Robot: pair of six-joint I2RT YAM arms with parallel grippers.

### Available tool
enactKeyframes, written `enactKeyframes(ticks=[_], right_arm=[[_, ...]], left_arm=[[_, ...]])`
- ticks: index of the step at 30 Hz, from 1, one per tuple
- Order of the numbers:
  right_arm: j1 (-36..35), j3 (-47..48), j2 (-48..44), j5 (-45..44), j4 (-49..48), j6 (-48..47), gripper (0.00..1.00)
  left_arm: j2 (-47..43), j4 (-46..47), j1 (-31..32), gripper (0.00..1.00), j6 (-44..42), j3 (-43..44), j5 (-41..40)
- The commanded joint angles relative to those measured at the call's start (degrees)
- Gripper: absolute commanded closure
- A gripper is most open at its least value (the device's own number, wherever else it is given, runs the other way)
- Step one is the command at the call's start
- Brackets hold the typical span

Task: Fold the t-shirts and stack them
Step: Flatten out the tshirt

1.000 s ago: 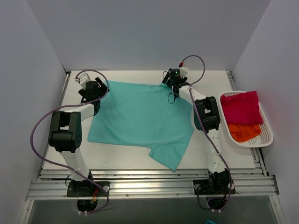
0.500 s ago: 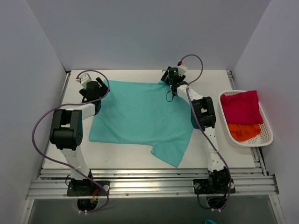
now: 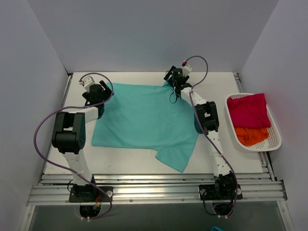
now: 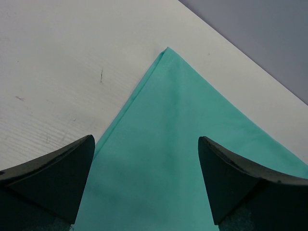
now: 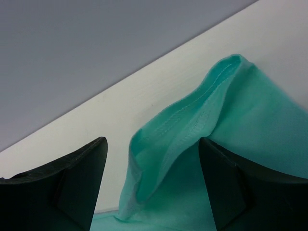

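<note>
Teal t-shirt (image 3: 144, 120) lies spread on the table (image 3: 120, 159), probably for folding. Left gripper (image 4: 145, 144) and right gripper (image 5: 152, 144) hover at its far corners, fingers spread, pinching nothing; a raised hem (image 5: 192, 120) stands between the right fingers.

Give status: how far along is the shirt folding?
Nothing folded or stacked yet. Teal t-shirt lies spread on the table; left hand open over one far corner, right hand open around the bunched hem at the other. Remaining: fold it, then the crimson-pink t-shirt and orange t-shirt in the basket.
</note>
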State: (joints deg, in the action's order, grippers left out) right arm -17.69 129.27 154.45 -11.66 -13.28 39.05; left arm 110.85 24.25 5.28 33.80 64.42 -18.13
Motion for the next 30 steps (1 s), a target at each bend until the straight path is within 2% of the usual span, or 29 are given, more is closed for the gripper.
enactKeyframes(ticks=[1,4,8,12,14,16,19,21,22,24,25,27,28,30], right_arm=[[-0.5,6.06,3.48,0.93,-4.47,2.43,0.27],[-0.59,6.43,6.82,4.0,-12.97,5.5,0.26],[-1.47,5.9,9.11,5.68,-31.05,8.06,0.22],[-2.87,7.57,8.5,6.64,-38.66,5.96,0.16],[-3.22,6.18,4.47,7.7,-41.03,2.71,0.12],[-3.31,-2.76,-0.44,8.23,-44.36,0.51,0.08],[-2.61,-18.66,-15.78,7.18,-51.99,-2.22,0.05],[-1.47,-27.36,-22.32,6.65,-54.91,-2.4,0.04],[-1.12,-35.33,-25.66,5.61,-55.53,-2.48,0.04],[-0.59,-42.31,-35.15,2.89,-52.83,-3.27,0.04],[-0.5,-47.57,-41.1,0.17,-47.6,-4.06,0.04],[-1.02,-50.95,-46.41,-5.19,-39.41,-6.43,0.04],[-1.2,-52.35,-50.61,-10.17,-31.19,-7.14,0.04],[-1.47,-56.74,-54.24,-14.6,-25.42,-6.97,0.04]], left_arm=[[0.51,2.99,0.35,0.02,-0.67,1.23,0.82],[0.68,2.82,0.35,0.02,-0.75,1.49,0.99],[0.25,3.52,0.26,0.02,-1.28,0.97,1.87],[-0.02,5.19,0.26,0.03,-1.72,0.0,2.31],[0.42,3.97,0.35,0.03,-1.63,0.7,1.96],[0.6,3.52,0.35,0.03,-1.37,1.14,1.87],[0.07,5.36,0.35,0.03,-1.19,0.1,0.99],[-0.28,7.12,0.26,0.03,-1.28,-0.87,0.64],[-0.72,8.52,0.35,0.03,-1.72,-1.23,0.55],[-2.29,8.36,0.35,0.03,-1.63,-2.19,-0.06],[-3.26,6.96,0.43,0.03,-0.85,-2.46,-0.41],[-7.81,5.29,1.13,0.03,-0.4,-4.12,-1.9],[-9.41,3.02,1.66,0.03,-0.66,-4.65,-4.78],[-14.57,0.37,3.59,0.03,-1.54,-5.71,-7.52]])
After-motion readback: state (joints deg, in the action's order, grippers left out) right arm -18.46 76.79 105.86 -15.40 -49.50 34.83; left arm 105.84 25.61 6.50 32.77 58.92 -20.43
